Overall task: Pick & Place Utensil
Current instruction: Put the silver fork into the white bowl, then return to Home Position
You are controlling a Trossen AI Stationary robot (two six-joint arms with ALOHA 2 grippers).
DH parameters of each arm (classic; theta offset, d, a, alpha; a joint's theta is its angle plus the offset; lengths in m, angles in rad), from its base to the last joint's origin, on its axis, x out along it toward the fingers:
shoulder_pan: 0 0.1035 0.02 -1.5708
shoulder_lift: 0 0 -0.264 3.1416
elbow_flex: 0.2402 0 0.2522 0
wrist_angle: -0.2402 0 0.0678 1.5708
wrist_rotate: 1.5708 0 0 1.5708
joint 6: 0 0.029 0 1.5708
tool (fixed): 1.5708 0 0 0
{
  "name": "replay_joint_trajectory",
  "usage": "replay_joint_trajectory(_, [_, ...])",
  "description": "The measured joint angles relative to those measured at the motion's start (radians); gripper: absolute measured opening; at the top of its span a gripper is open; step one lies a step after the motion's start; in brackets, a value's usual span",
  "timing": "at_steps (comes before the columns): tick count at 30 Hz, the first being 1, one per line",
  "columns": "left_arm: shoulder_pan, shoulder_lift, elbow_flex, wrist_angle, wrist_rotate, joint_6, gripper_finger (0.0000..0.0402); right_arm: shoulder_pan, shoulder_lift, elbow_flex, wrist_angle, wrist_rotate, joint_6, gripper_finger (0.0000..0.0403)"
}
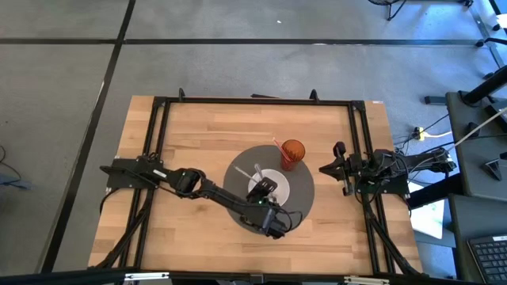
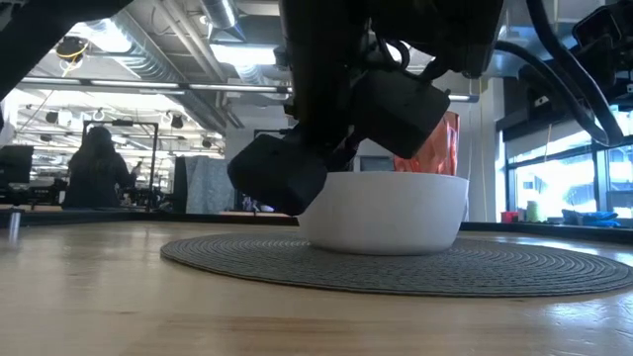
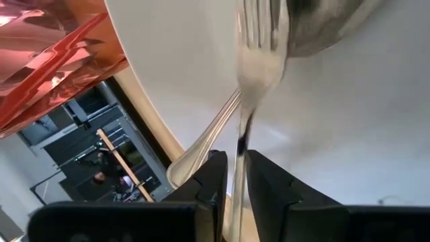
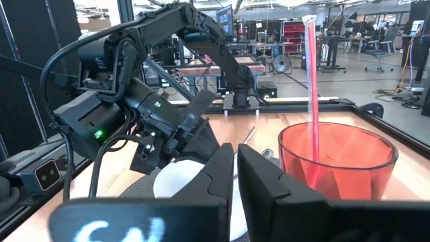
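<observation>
A white bowl point(image 1: 279, 184) stands on a round grey placemat point(image 1: 305, 202) at the table's middle. My left gripper point(image 3: 235, 156) reaches into the bowl from the near left. A silver fork point(image 3: 259, 60) stands in the bowl, tines on the bowl's inner wall, handle point(image 3: 236, 176) in the narrow gap between my fingers. A spoon point(image 3: 322, 27) lies beside it, its handle end point(image 3: 180, 167) over the rim. My right gripper point(image 4: 235, 151) waits shut at the table's right edge point(image 1: 329, 168). My left gripper has the fork's handle point(image 3: 236, 176) between its two fingers, which slant down into the bowl along the fork's length. A thin gap shows on each side of the handle. Whether either finger touches it, I cannot tell.
A red see-through cup point(image 1: 293, 153) with a pink straw point(image 4: 312, 87) stands on the placemat's far right part, close to the bowl. A black frame point(image 1: 253, 101) runs round the wooden table. People and desks show in the room beyond.
</observation>
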Motion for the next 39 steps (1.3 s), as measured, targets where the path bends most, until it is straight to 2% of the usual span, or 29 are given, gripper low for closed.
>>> replay_joint_trajectory(11, [-0.04,-0.008,0.018,-0.002,-0.099,0.1,0.0054,0.0,0.0,0.0,0.0,0.0,0.0,0.0023])
replay_joint_trajectory(14, [-0.071,-0.044,0.04,0.0,-0.104,0.127,0.0052,0.0,0.0,0.0,0.0,-0.001,0.0,0.0023])
replay_joint_trajectory(18, [-0.107,-0.19,0.036,-0.001,-0.089,0.048,0.0041,0.0,0.0,0.0,-0.001,-0.002,0.0,0.0023])
replay_joint_trajectory(22, [-0.111,-0.454,-0.057,0.001,0.024,-0.121,0.0018,0.0,0.0,0.0,-0.001,-0.002,0.0,0.0023])
replay_joint_trajectory(27, [-0.119,-0.849,-0.372,0.011,0.013,-0.466,0.0003,0.0,0.0,0.0,-0.002,-0.002,-0.007,0.0023])
replay_joint_trajectory(29, [-0.133,-1.026,-0.56,0.06,-0.013,-0.597,0.0003,0.0,0.0,0.0,-0.002,-0.002,-0.021,0.0023])
replay_joint_trajectory(31, [-0.171,-1.2,-0.787,0.185,-0.051,-0.653,0.0001,0.0,0.0,0.0,-0.002,-0.001,-0.027,0.0023])
replay_joint_trajectory(35, [-0.245,-1.527,-1.271,0.596,-0.064,-0.618,0.0002,0.0,0.001,0.0,0.002,0.001,-0.027,0.0023])
replay_joint_trajectory(39, [-0.238,-1.795,-1.66,1.102,0.024,-0.41,0.0001,0.0,0.001,0.0,0.02,0.002,-0.027,0.0023])
